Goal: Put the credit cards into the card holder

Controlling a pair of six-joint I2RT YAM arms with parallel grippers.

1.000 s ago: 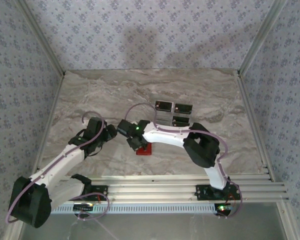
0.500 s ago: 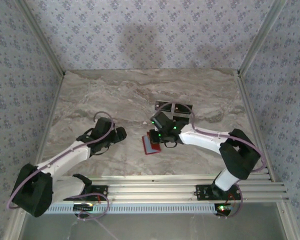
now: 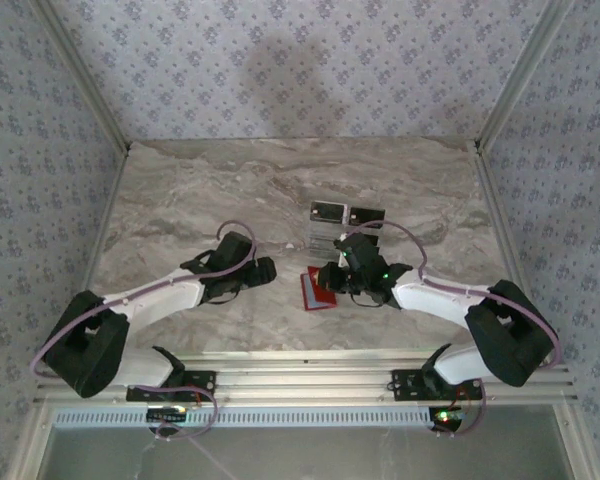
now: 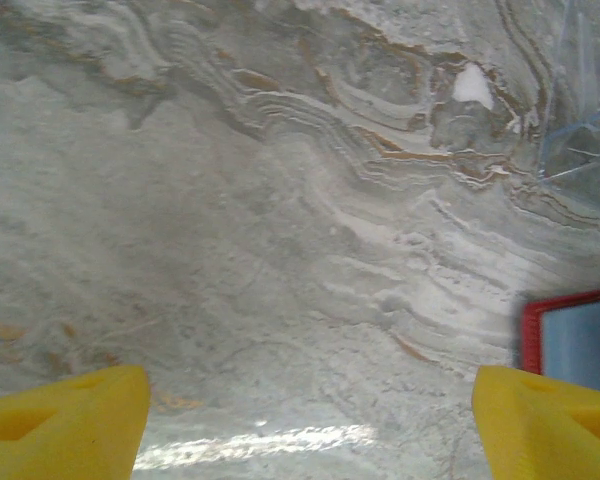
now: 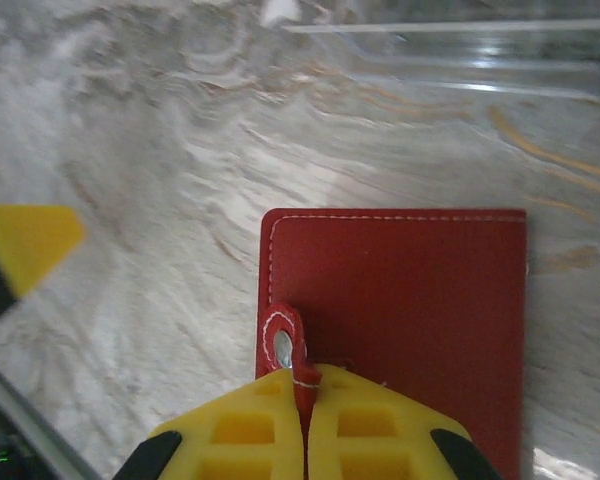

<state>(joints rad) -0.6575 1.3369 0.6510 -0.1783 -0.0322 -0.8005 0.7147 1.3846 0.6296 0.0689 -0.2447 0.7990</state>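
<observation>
The red card holder (image 3: 318,291) lies half open on the marble table, near the front middle. My right gripper (image 3: 333,278) is at its right side, shut on the small clasp tab (image 5: 285,343) that sticks out from the holder's edge (image 5: 410,310). The yellow fingers (image 5: 245,440) meet around the tab. My left gripper (image 3: 266,270) hovers open just left of the holder, with bare table between its fingers (image 4: 70,420). The holder's red edge (image 4: 572,342) shows at the right of the left wrist view. The credit cards (image 3: 327,213) lie in a group behind the holder, all three black (image 3: 367,217).
A clear plastic piece (image 4: 585,150) sits on the table by the cards, its edge also in the right wrist view (image 5: 450,45). Metal rails (image 3: 310,375) run along the near edge. Patterned walls enclose the table on three sides.
My right arm swung right and drew back, and the card holder moved right with it. The right jaws closed on the clasp tab. My left arm followed to the right, staying open.
</observation>
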